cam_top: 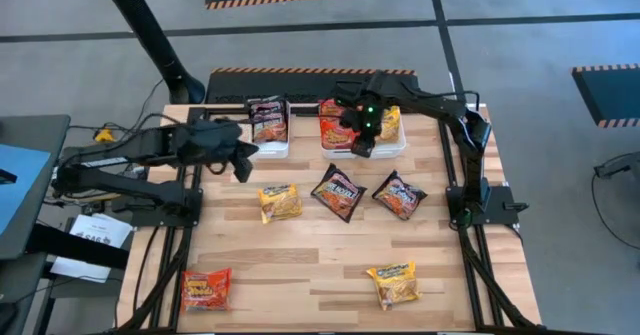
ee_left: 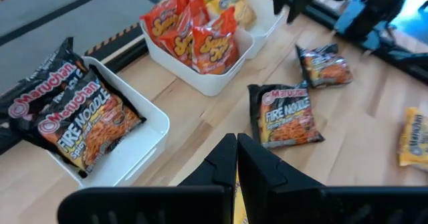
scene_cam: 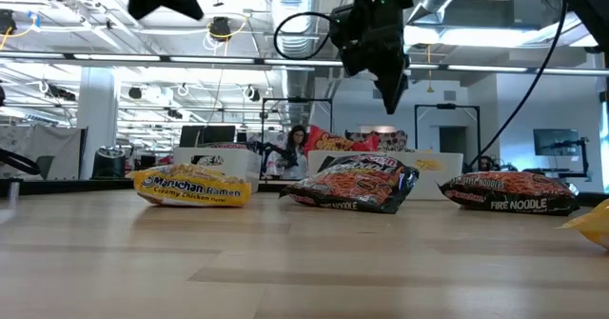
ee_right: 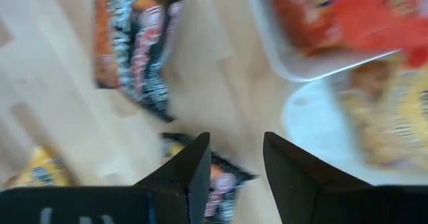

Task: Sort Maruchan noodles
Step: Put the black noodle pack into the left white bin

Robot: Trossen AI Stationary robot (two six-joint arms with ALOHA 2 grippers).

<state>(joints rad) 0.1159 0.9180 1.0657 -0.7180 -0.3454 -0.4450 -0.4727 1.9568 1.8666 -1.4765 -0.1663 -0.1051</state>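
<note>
Maruchan noodle packets lie loose on the wooden table: a yellow one (cam_top: 280,202), two dark ones (cam_top: 337,192) (cam_top: 399,195), another yellow one (cam_top: 393,283) and a red one (cam_top: 206,288). At the far edge, a white bin (cam_top: 270,149) holds dark packets (ee_left: 73,114). A second bin (ee_left: 215,83) holds red packets, and a third (cam_top: 398,145) holds yellow ones. My right gripper (ee_right: 235,138) hangs open and empty, pointing down, over the near rim of the red and yellow bins (cam_top: 362,147). My left gripper (ee_left: 237,142) is shut and empty, raised above the table near the dark-packet bin (cam_top: 243,165).
The three bins stand side by side along the far edge. The loose packets lie spread across the middle and near parts of the table, with bare wood between them. Beyond the table, in the low view, is a room with desks and a person (scene_cam: 297,148) far off.
</note>
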